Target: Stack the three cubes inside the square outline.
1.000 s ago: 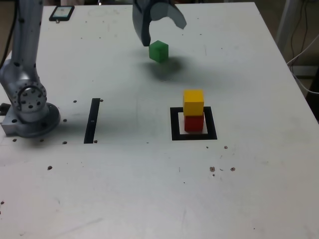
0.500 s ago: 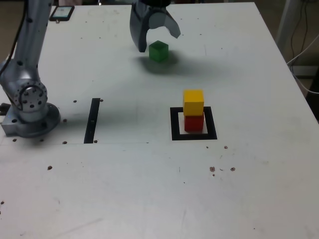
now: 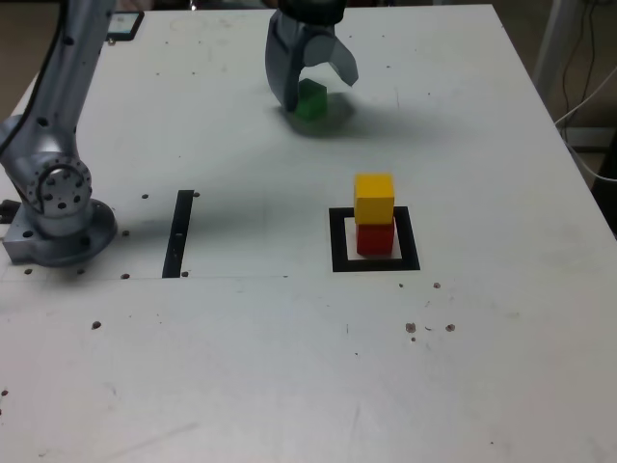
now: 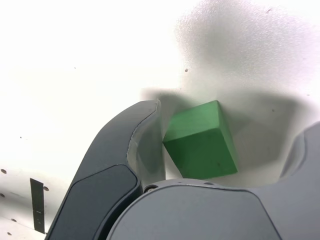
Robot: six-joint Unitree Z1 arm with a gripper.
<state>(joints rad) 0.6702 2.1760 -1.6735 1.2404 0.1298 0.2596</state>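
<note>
My gripper (image 3: 320, 89): jaws spread apart, pinching nothing, at the upper middle of the exterior view; one finger stands close beside the green cube and the other is farther off.
Green cube (image 4: 201, 141): between my two fingers in the wrist view, just right of that picture's middle, on the white table (image 3: 231, 367); in the exterior view it is at the upper middle, partly hidden behind my near finger.
Yellow cube (image 3: 374, 200): on top of the red cube (image 3: 375, 240), right of centre in the exterior view.
Red cube: within the square outline (image 3: 411, 241), under the yellow one.
Square outline: flat on the table, right of centre in the exterior view.
Black strip (image 3: 178, 234): left of centre in the exterior view, well apart from the outline.
My base (image 3: 64, 236): at the left edge of the exterior view.
</note>
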